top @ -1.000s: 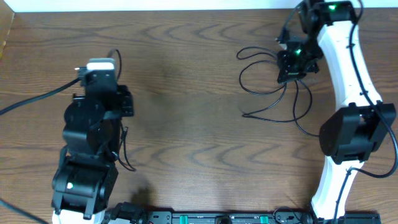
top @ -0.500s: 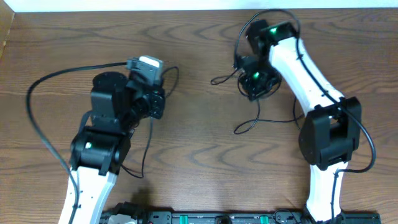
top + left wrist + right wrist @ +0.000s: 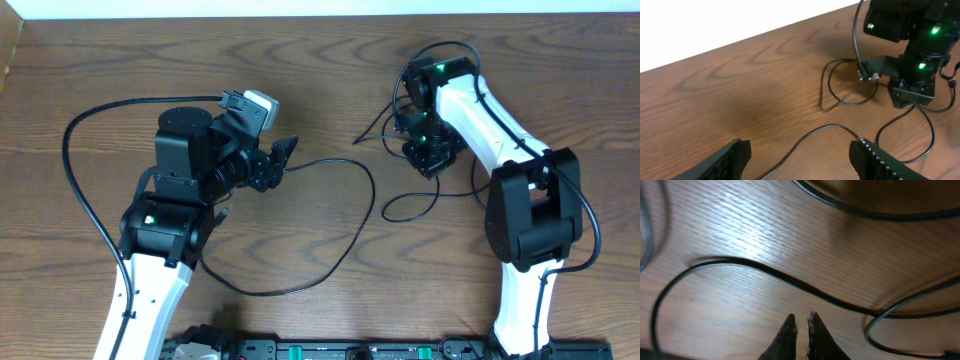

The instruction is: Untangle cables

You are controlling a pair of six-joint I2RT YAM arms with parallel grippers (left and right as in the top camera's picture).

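Observation:
The cables are thin black cords on the wooden table. One long cable point(image 3: 370, 205) runs from my left gripper point(image 3: 282, 165) in a wide loop toward the front. In the left wrist view it point(image 3: 812, 140) lies on the wood between the spread fingers of my left gripper point(image 3: 805, 155), which is open and apart from it. A small tangle of cables point(image 3: 405, 205) lies under and around my right gripper point(image 3: 430, 158). The right gripper point(image 3: 801, 321) points down at the wood with jaws shut on nothing. A cable point(image 3: 790, 282) curves just beyond its tips.
The left arm's thick black wire point(image 3: 75, 170) arcs out over the table's left side. A black equipment bar point(image 3: 350, 350) runs along the front edge. The table's far edge point(image 3: 300, 14) meets a white surface. The right arm's body point(image 3: 912, 75) stands over the tangle.
My left gripper has opened, and the long cable that hung by it now lies spread in a wide loop on the table. The right gripper has shifted toward the front over the tangle.

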